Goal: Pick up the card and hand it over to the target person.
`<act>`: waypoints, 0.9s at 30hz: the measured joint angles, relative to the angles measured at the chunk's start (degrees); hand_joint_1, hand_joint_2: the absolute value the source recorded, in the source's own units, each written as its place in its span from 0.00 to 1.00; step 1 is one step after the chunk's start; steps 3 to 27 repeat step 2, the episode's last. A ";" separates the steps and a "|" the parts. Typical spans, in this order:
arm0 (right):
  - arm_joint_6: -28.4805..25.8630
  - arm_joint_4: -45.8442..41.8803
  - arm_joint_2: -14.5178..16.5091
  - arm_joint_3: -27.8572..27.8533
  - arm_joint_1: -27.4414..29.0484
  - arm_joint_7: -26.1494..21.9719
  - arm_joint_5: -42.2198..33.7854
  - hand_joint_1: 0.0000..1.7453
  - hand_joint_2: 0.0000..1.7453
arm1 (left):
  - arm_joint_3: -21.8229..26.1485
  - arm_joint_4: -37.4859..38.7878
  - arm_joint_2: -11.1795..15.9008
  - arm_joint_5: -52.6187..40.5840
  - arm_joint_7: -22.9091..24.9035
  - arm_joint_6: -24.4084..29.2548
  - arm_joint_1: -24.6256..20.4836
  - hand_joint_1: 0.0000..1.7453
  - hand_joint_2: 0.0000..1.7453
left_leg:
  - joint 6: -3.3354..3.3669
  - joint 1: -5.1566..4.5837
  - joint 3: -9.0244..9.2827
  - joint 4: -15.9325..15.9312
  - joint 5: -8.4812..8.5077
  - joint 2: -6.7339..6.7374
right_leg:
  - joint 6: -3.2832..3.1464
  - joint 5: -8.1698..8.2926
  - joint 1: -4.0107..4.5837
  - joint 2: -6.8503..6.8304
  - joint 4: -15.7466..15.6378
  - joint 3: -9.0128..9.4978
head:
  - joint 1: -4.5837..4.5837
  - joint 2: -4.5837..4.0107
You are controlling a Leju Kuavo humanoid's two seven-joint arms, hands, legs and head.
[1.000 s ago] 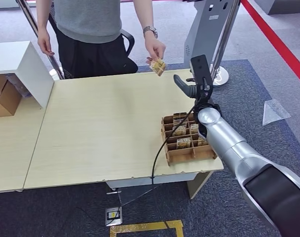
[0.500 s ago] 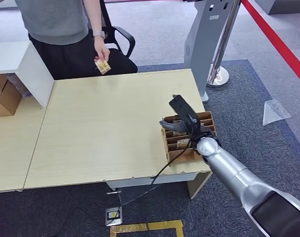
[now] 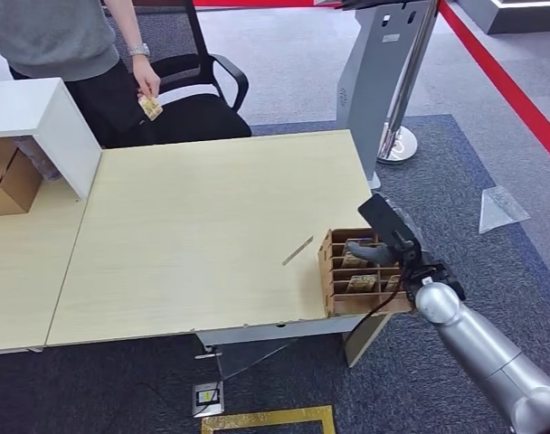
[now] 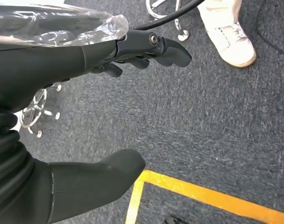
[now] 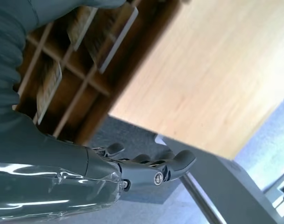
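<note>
Cardboard tray point(image 3: 334, 271) at lower right still has cards; the handed card point(image 3: 150, 108) sits in the person's hand point(image 3: 146, 83), upper left. Right hand point(image 3: 384, 237) above the tray — fingers apart, holding nothing. Left hand point(image 4: 98, 112) open too, over carpet. Next pick: descend straight into one slot, pinch one card edge — don't snag dividers.

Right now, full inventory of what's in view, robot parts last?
Table: one, light wood, centre.
Divided box: one, brown cardboard, table's near right corner, cards standing in its slots.
Card: one, tan, in the person's hand behind the table.
Office chair: one, black, behind the table.
Cardboard box: one, brown, far left.
Stand: one, grey, right of the table.
Right hand: dark grey, over the divided box, holding nothing.
Left hand: dark grey, open above carpet.
</note>
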 joint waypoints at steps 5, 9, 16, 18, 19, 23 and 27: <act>0.24 -1.12 -0.35 0.38 -2.77 -0.59 -2.71 0.00 1.00 | 0.52 0.02 0.00 0.06 -0.39 0.15 -0.03 0.00 1.00 | -0.01 -0.03 -0.18 0.04 0.02 0.12 | -0.02 0.09 -0.02 0.17 0.08 -0.23 | 0.00 0.00; 0.24 -1.12 -0.35 0.38 -2.77 -0.59 -2.71 0.00 1.00 | 0.52 0.02 0.00 0.06 -0.39 0.15 -0.03 0.00 1.00 | -0.01 -0.03 -0.18 0.04 0.02 0.12 | -0.02 0.09 -0.02 0.17 0.08 -0.23 | 0.00 0.00; 0.24 -1.12 -0.35 0.38 -2.77 -0.59 -2.71 0.00 1.00 | 0.52 0.02 0.00 0.06 -0.39 0.15 -0.03 0.00 1.00 | -0.01 -0.03 -0.18 0.04 0.02 0.12 | -0.02 0.09 -0.02 0.17 0.08 -0.23 | 0.00 0.00; 0.24 -1.12 -0.35 0.38 -2.77 -0.59 -2.71 0.00 1.00 | 0.52 0.02 0.00 0.06 -0.39 0.15 -0.03 0.00 1.00 | -0.01 -0.03 -0.18 0.04 0.02 0.12 | -0.02 0.09 -0.02 0.17 0.08 -0.23 | 0.00 0.00; 0.24 -1.12 -0.35 0.38 -2.77 -0.59 -2.71 0.00 1.00 | 0.52 0.02 0.00 0.06 -0.39 0.15 -0.03 0.00 1.00 | -0.01 -0.03 -0.18 0.04 0.02 0.12 | -0.02 0.09 -0.02 0.17 0.08 -0.23 | 0.00 0.00; 0.24 -1.12 -0.35 0.38 -2.77 -0.59 -2.71 0.00 1.00 | 0.52 0.02 0.00 0.06 -0.39 0.15 -0.03 0.00 1.00 | -0.01 -0.03 -0.18 0.04 0.02 0.12 | -0.02 0.09 -0.02 0.17 0.08 -0.23 | 0.00 0.00; 0.24 -1.12 -0.35 0.38 -2.77 -0.59 -2.71 0.00 1.00 | 0.52 0.02 0.00 0.06 -0.39 0.15 -0.03 0.00 1.00 | -0.01 -0.03 -0.18 0.04 0.02 0.12 | -0.02 0.09 -0.02 0.17 0.08 -0.23 | 0.00 0.00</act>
